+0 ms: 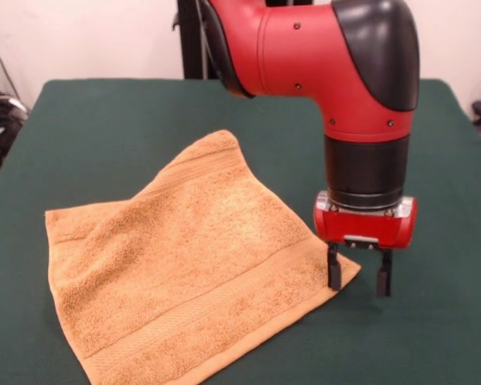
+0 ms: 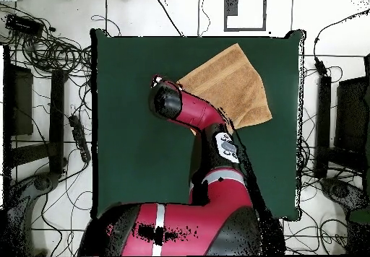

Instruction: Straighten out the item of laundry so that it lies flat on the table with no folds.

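The orange-tan towel (image 1: 192, 265) lies on the dark green table (image 1: 104, 112), spread toward the near left in the front view. It looks mostly open, with a raised crease running from its far corner toward its left corner. My gripper (image 1: 358, 279) is open, pointing straight down at the towel's right corner. One finger (image 1: 334, 274) stands on or just over that corner; the other is over bare cloth to its right. In the overhead view the towel (image 2: 231, 84) lies near the table's (image 2: 130, 124) far edge, and my arm (image 2: 173, 104) hides the gripper and the towel's nearest corner.
The red arm's elbow and wrist (image 1: 361, 88) hang over the table's right half in the front view. Cables and dark equipment (image 2: 50, 59) lie on the floor around the table. The towel's near edge reaches close to the table's front edge (image 1: 184, 381).
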Available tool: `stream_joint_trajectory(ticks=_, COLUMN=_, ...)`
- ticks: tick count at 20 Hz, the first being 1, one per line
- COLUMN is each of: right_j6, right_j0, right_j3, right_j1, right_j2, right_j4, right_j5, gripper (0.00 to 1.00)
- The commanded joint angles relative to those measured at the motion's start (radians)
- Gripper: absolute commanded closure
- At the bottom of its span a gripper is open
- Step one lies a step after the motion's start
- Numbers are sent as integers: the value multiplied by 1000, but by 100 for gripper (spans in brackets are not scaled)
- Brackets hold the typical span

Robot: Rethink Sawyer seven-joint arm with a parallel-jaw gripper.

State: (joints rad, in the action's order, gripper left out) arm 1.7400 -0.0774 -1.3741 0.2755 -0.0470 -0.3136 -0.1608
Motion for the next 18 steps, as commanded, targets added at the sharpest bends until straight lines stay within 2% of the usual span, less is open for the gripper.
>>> stream_joint_trajectory(ticks=1, right_j6=113, right_j0=21, right_j3=-53, right_j1=35, right_j2=-17, right_j4=36, right_j5=-120, gripper=0)
stream_joint_trajectory(ticks=8, right_j6=148, right_j0=17, right_j3=-248, right_j1=131, right_j2=-18, right_j4=66, right_j5=-45, gripper=0)
stream_joint_trajectory(ticks=14, right_j6=97, right_j0=-44, right_j3=-280, right_j1=129, right_j2=-45, right_j4=130, right_j5=-15, gripper=0)
stream_joint_trajectory(ticks=18, right_j6=154, right_j0=-26, right_j3=-324, right_j1=140, right_j2=-4, right_j4=163, right_j5=56, gripper=0)
